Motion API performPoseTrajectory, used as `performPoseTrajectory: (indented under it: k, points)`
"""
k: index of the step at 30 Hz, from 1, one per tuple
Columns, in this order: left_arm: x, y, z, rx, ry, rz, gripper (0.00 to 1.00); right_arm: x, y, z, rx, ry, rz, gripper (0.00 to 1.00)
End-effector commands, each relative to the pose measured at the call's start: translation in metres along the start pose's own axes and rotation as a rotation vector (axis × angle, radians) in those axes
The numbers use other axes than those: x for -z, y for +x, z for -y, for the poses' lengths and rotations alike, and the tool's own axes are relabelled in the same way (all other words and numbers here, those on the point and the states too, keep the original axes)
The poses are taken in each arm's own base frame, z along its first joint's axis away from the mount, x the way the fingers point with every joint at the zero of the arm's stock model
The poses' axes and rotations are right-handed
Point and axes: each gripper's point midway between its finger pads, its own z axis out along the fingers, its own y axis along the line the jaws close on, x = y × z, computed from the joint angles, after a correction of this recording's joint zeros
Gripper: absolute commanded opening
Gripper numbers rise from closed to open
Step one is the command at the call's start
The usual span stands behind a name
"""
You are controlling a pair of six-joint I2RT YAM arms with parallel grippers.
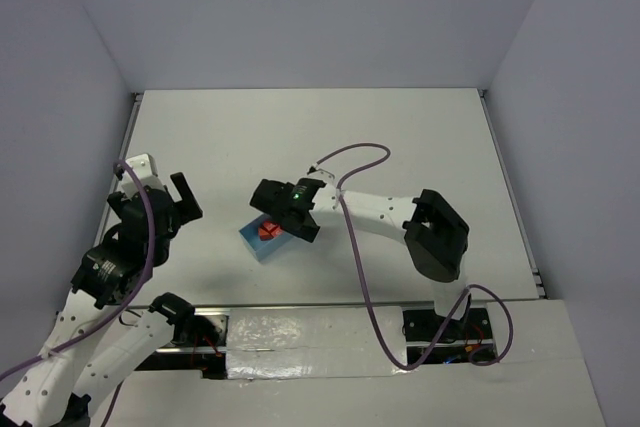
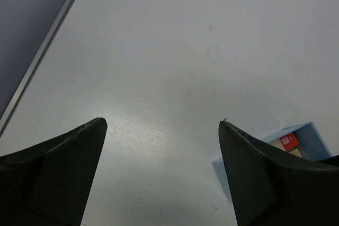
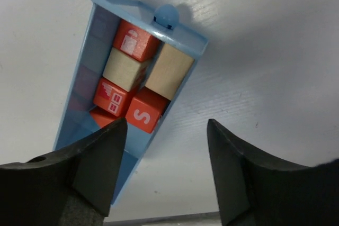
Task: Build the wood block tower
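You'll find the wood blocks, red-orange ones and two plain tan, unstacked and packed together inside the light blue box toward the tabletop's near edge.

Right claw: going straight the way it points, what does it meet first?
The right claw would likely meet the red S block in the blue box first; depth unclear.

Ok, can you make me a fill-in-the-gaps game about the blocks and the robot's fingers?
1. The wooden blocks lie inside a light ___ box.
2. One red-orange block shows the white letter ___.
3. Among them, ___ plain tan blocks show in the right wrist view.
4. The left fingers stand wide ___ over the table.
Missing words: blue, S, two, open.
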Motion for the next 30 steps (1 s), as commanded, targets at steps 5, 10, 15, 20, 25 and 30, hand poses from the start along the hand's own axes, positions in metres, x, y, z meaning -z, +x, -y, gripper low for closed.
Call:
performPoseTrajectory:
  k: [5,10,15,20,25,30]
  points:
    - [0.001,-0.007,0.006,-0.001,0.036,0.032,1.00,-0.026,-0.006,-0.005,-0.040,-0.022,-0.016,0.57]
    - [0.001,-0.005,0.008,-0.009,0.046,0.027,1.00,-0.031,-0.019,0.008,-0.041,-0.021,0.013,0.43]
    - [0.000,-0.004,0.010,-0.015,0.050,0.022,0.99,-0.042,-0.018,0.015,-0.006,-0.046,-0.041,0.28]
    - [-0.001,-0.004,0.010,-0.017,0.048,0.020,1.00,-0.032,-0.034,0.028,0.036,-0.004,0.011,0.00]
    - [-0.001,-0.004,0.010,-0.018,0.048,0.021,1.00,-0.014,-0.077,0.043,0.293,-0.006,0.085,0.00]
    - [0.000,-0.004,0.011,-0.018,0.055,0.022,0.99,-0.011,-0.117,0.091,0.568,0.097,0.094,0.00]
